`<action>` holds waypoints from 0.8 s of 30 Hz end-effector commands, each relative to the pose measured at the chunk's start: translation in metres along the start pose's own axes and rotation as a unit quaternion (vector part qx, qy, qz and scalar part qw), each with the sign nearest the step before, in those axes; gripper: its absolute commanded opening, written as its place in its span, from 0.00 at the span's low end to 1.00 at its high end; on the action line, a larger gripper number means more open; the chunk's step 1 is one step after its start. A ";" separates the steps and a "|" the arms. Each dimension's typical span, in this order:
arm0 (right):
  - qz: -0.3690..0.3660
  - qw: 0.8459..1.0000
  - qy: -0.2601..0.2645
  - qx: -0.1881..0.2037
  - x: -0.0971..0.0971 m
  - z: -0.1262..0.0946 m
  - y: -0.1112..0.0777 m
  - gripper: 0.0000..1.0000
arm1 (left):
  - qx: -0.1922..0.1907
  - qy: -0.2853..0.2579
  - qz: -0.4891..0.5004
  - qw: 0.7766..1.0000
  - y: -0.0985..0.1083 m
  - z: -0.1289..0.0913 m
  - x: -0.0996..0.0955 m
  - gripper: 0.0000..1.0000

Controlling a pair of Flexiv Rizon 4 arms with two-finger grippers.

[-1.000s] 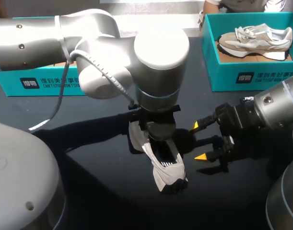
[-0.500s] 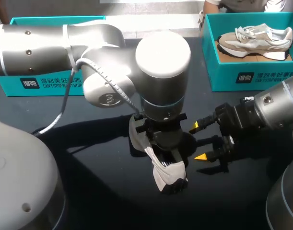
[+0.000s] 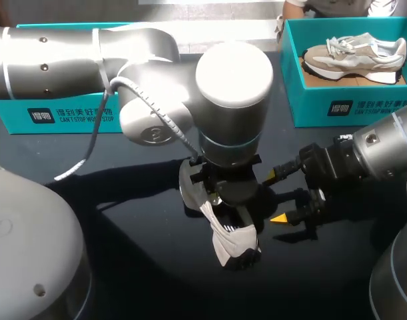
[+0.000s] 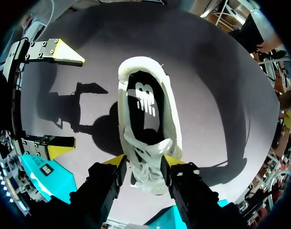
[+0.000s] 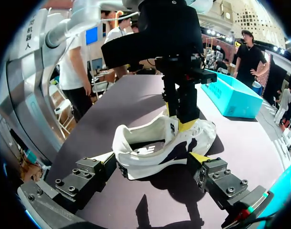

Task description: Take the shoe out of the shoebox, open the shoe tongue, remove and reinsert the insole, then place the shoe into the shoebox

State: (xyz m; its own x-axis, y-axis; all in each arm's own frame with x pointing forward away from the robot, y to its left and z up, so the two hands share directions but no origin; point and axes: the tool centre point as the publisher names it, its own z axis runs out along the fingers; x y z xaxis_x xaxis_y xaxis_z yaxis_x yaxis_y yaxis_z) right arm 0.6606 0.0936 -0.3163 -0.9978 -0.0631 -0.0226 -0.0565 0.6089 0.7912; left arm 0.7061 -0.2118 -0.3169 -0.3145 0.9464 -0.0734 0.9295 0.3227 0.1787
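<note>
Left jaws: closed narrow on the front upper of the shoe, at the tongue end. In the left wrist view both yellow tips press the white fabric from opposite sides. In the right wrist view the same fingers come down from above onto the shoe.

Right jaws: spread wide, holding nothing. In the head view their yellow tips stand right of centre, just beside the shoe and apart from it. In the right wrist view the shoe lies ahead of the spread fingers, roughly in line with the gap between them.

Shoe: white with dark panels, resting on the dark surface in the lower middle of the head view, outside both boxes. In the left wrist view the shoe is open, with a dark insole lying inside it.

Left arm: enters from the upper left of the head view and hangs over the shoe. Right arm: enters from the right edge.

Boxes: one teal shoebox at the upper left, partly hidden by the left arm. A second teal shoebox at the upper right holds a beige sneaker.
</note>
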 end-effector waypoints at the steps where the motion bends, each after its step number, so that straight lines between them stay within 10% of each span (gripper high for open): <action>1: 0.001 1.000 -0.001 0.002 0.000 0.002 0.001 1.00 | 0.007 -0.007 -0.012 1.000 -0.003 0.012 -0.001 0.48; 18: 0.001 1.000 -0.001 0.002 0.000 0.002 0.001 1.00 | -0.007 0.048 -0.239 0.970 -0.008 -0.037 0.018 0.53; 22: 0.001 1.000 -0.001 0.002 0.000 0.002 0.001 1.00 | -0.007 0.057 -0.323 0.945 -0.016 -0.046 0.021 0.62; 24: 0.001 1.000 -0.001 0.002 0.000 0.002 0.001 1.00 | -0.014 0.054 -0.353 0.934 -0.021 -0.049 0.023 0.96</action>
State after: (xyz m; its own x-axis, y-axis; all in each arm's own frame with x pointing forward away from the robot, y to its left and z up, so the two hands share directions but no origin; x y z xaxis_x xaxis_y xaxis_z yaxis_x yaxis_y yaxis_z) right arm 0.6606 0.0936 -0.3163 -0.9978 -0.0631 -0.0226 -0.0564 0.6089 0.7912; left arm 0.6771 -0.1950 -0.2787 -0.7983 0.5992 -0.0604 0.5880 0.7972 0.1367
